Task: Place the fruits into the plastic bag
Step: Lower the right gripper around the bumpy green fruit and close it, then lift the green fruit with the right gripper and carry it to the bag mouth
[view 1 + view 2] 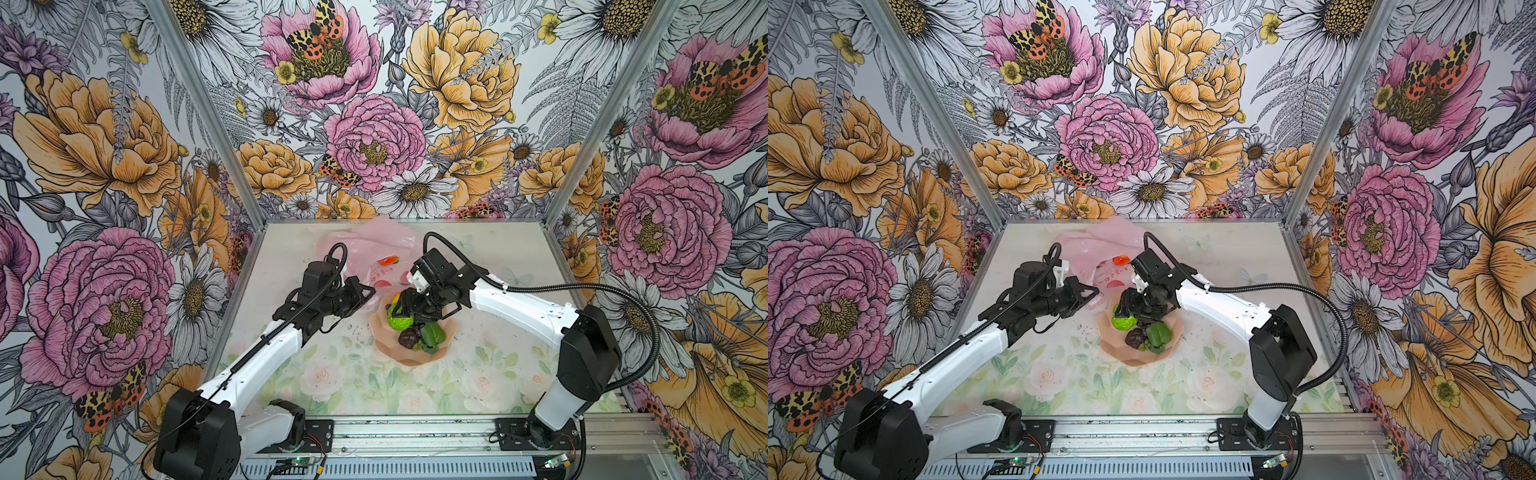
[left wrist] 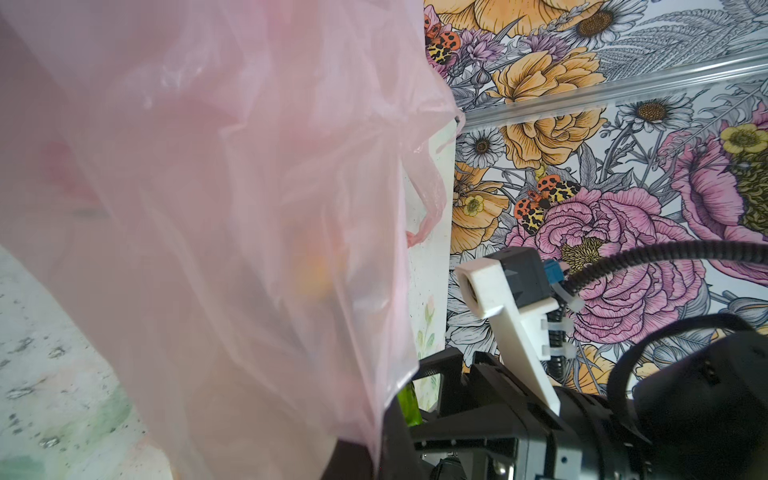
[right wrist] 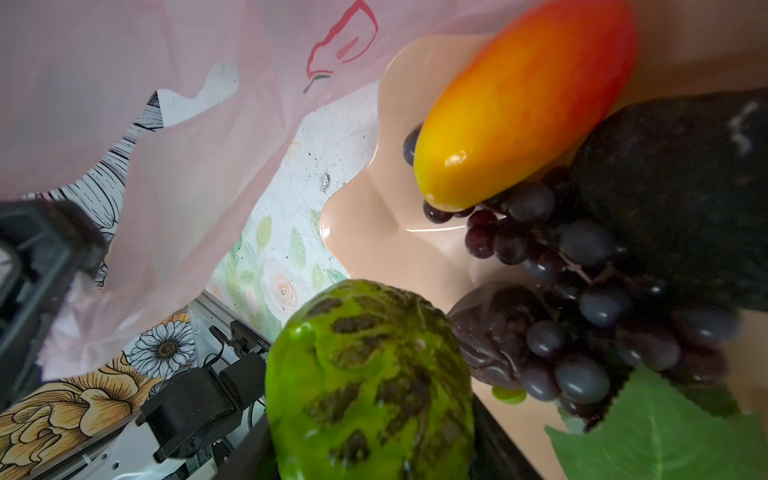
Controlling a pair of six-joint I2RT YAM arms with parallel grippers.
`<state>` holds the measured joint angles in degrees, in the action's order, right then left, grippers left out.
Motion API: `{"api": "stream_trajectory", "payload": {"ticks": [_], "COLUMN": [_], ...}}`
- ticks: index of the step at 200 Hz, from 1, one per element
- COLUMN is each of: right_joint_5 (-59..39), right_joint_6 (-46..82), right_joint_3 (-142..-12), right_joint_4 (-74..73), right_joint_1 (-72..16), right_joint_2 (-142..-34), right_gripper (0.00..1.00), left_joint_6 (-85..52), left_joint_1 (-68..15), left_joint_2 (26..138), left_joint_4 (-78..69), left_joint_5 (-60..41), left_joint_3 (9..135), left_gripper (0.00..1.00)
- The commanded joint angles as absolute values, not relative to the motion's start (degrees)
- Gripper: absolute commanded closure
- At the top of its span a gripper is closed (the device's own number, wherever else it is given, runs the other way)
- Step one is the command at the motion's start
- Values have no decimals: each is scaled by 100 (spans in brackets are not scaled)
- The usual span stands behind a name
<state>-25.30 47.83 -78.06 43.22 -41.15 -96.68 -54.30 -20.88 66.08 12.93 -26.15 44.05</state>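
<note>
L gripper (image 1: 369,291), centre-left in both top views, is pressed together on the lower edge of the plastic bag (image 1: 374,245). In the left wrist view the pink film (image 2: 208,208) hangs across most of the frame. The bag sits at upper centre of the bench (image 1: 332,374), just above the bowl (image 1: 415,357) in frame. An orange-red mango (image 1: 388,261) shows at the bag's middle; can't tell if it's inside or on top.

R gripper (image 1: 399,311) is down over the bowl's upper-left part, pinching the bumpy green fruit (image 1: 401,321). In the right wrist view that fruit (image 3: 365,382) fills bottom centre w/ dark fingers (image 3: 494,449) either side. Can't tell if it's clear of the bowl floor.

In the bowl, right wrist view:
- second mango (image 3: 519,116), upper right, resting on the grapes (image 3: 582,299)
- avocado (image 3: 673,199), right edge, touching the grapes
- green leaf (image 3: 665,436), lower right
- dark wrinkled lump (image 3: 490,328), btwn green fruit and grapes; what it is can't be told.
</note>
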Motion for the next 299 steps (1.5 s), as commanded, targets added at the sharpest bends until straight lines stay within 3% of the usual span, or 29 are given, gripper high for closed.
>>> {"api": "stream_trajectory", "payload": {"ticks": [1,167,220,299], "right_joint_5": [-2660,-2702,-2041,-892], "right_joint_6": [4922,4992,5318,6756], "right_joint_3": [-7945,-10060,-10335,-9737], "right_joint_4": [4080,3970,3633,2030], "right_joint_1": [-4019,-3771,-3762,-3771], "right_joint_2": [-9528,-11334,-11851,-12181], "right_gripper": [57,58,58,59], "left_joint_6": [-5485,-5432,-5388,-5440], "left_joint_1": [-2137,-2083,-2039,-2051], "left_joint_2": [6473,6381,6463,6730], "left_joint_4": [1154,1343,1453,1304], "left_joint_5": [-2478,-2625,-2714,-2890], "left_joint_3": [4460,4517,4699,4816], "left_gripper": [100,100,100,100]}}
